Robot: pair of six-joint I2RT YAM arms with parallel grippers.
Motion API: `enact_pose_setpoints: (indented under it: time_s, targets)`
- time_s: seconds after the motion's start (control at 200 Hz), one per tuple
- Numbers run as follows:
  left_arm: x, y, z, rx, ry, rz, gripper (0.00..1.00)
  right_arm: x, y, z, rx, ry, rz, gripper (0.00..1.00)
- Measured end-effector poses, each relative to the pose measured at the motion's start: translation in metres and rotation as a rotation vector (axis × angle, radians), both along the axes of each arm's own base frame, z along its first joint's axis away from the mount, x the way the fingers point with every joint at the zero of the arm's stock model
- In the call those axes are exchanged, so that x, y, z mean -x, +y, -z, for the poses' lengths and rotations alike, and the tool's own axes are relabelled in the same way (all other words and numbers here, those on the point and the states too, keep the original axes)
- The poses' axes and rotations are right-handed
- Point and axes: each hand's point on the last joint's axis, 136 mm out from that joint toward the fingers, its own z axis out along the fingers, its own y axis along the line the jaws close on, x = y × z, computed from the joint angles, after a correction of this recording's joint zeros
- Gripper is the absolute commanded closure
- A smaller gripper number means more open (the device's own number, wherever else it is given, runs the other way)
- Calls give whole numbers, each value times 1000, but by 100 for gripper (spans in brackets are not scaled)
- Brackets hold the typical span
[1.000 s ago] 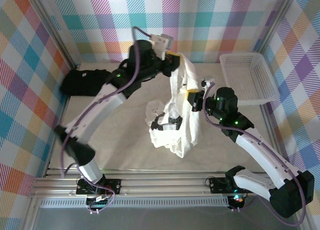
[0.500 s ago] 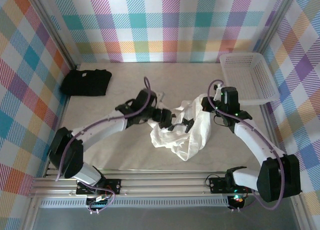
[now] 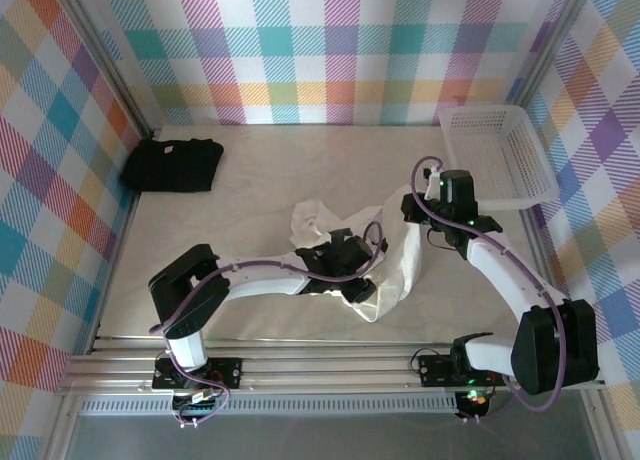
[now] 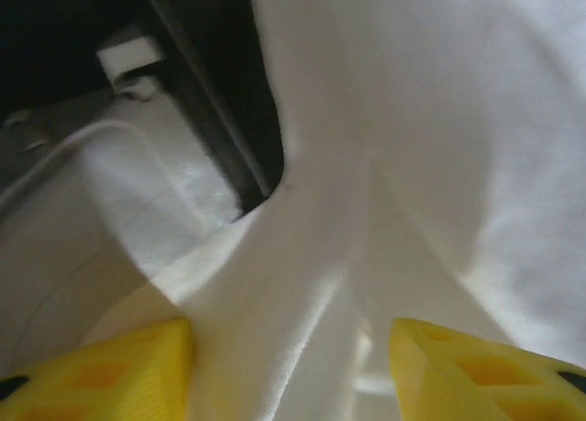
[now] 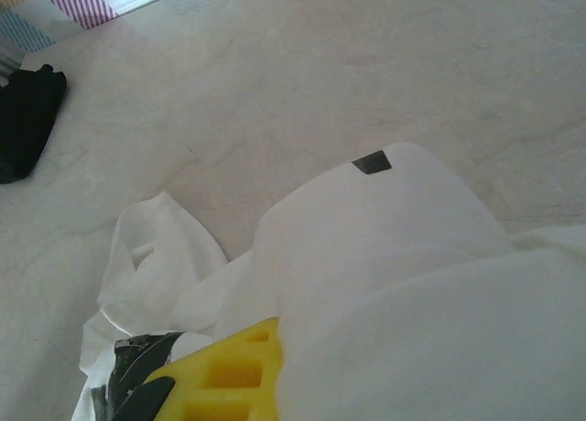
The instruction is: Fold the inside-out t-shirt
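The inside-out t-shirt (image 3: pixel 402 270) is a crumpled white heap in the middle of the table. My left arm lies low across the table. Its gripper (image 3: pixel 366 262) is pushed into the heap's near side. In the left wrist view the two yellow fingers (image 4: pixel 137 371) stand well apart, with a fold of the white shirt (image 4: pixel 439 119) running between them, so the left gripper (image 4: pixel 293 371) is open. My right gripper (image 3: pixel 412 216) sits at the heap's far right edge, shut on the shirt. In the right wrist view the shirt (image 5: pixel 412 302) drapes over one yellow finger (image 5: pixel 229 375) and hides the other.
A folded black t-shirt (image 3: pixel 172 165) lies at the far left, also seen as the black t-shirt (image 5: pixel 27 119). A white plastic basket (image 3: pixel 497 155) stands at the far right corner. Plaid walls close three sides. Bare tabletop (image 3: pixel 250 190) stretches left of the shirt.
Both grippers came down from holding the shirt high. The left arm swung from the far middle down to the table and opened. The shirt sank into a flatter heap.
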Motion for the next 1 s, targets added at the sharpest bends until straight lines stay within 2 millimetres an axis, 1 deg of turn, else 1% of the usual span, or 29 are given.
enact_pose_setpoints:
  time_s: [0.045,0.08,0.11,0.19,0.255,0.295,0.31,0.335,0.35,0.39,0.405,0.455,0.52,0.58,0.635,0.675,0.735,0.77,0.81,0.895,0.95,1.0]
  targets:
    - [-6,3,1,-18,-26,-21,76,0,0,0,2,1,-1,93]
    - [-10,6,0,-27,-45,-32,90,1,-1,0,6,0,-3,93]
    - [-12,7,-2,-26,-55,-42,99,1,-2,0,9,0,-3,93]
    - [-17,9,-13,-11,-74,-49,100,4,-4,-3,18,-7,-7,92]
    - [-20,12,-34,40,-76,-61,100,8,-5,-10,25,-24,-12,91]
    - [-23,16,-53,87,-75,-71,100,10,-5,-16,27,-42,-17,90]
    - [-25,19,-65,113,-77,-78,100,11,-5,-19,24,-51,-20,90]
    - [-28,23,-78,144,-79,-87,100,12,-4,-22,24,-63,-26,89]
    - [-30,28,-91,177,-80,-96,100,13,-3,-26,19,-73,-33,89]
    - [-35,38,-118,241,-87,-118,100,16,-1,-32,7,-94,-49,88]
    - [-37,45,-131,271,-94,-130,100,17,1,-36,0,-106,-59,88]
    - [-42,63,-167,356,-112,-162,100,20,6,-43,-24,-135,-88,88]
    - [-46,88,-209,449,-140,-204,100,24,12,-48,-51,-157,-124,88]
    - [-48,108,-238,514,-161,-239,100,26,17,-49,-69,-165,-148,88]
    - [-46,119,-258,553,-168,-257,100,28,21,-49,-85,-164,-167,88]
    - [-44,125,-267,569,-169,-263,100,29,26,-51,-97,-166,-183,87]
    - [-40,130,-275,575,-163,-269,100,31,30,-52,-105,-171,-198,83]
    - [-38,132,-278,572,-160,-270,100,30,31,-51,-102,-167,-194,79]
    - [-37,134,-279,569,-158,-274,100,29,28,-47,-93,-155,-174,73]
    - [-37,139,-275,553,-147,-294,100,23,17,-30,-44,-108,-111,61]
    - [-37,140,-271,545,-134,-302,100,23,11,-21,-11,-80,-83,55]
    - [-37,139,-268,540,-122,-307,100,24,9,-17,26,-84,-74,51]
